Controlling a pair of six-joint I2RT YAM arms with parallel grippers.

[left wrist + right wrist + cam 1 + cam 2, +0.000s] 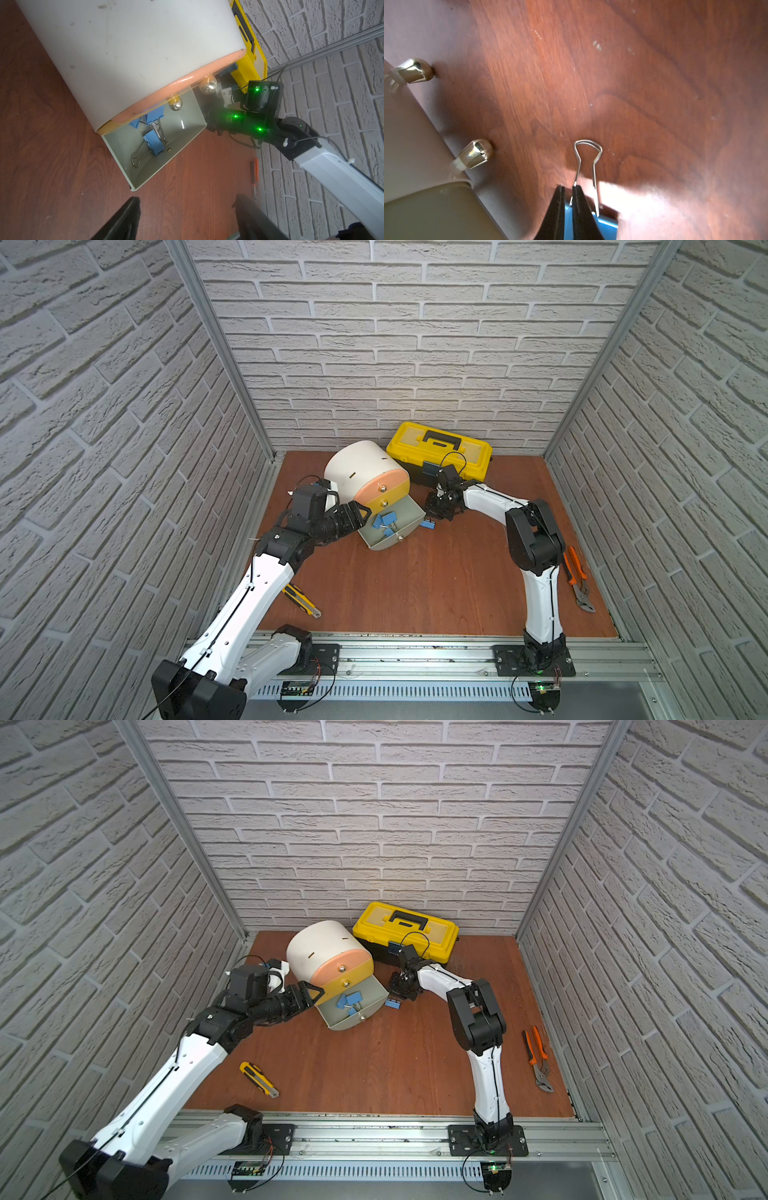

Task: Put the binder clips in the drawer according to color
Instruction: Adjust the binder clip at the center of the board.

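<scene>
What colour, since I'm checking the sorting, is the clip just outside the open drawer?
The clip is blue, clearest in the right wrist view.

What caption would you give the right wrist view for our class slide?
Right pincer just over a blue binder clip, beside the open grey drawer.

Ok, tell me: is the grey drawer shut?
No, the grey drawer stands pulled out, with blue binder clips lying inside it.
</scene>
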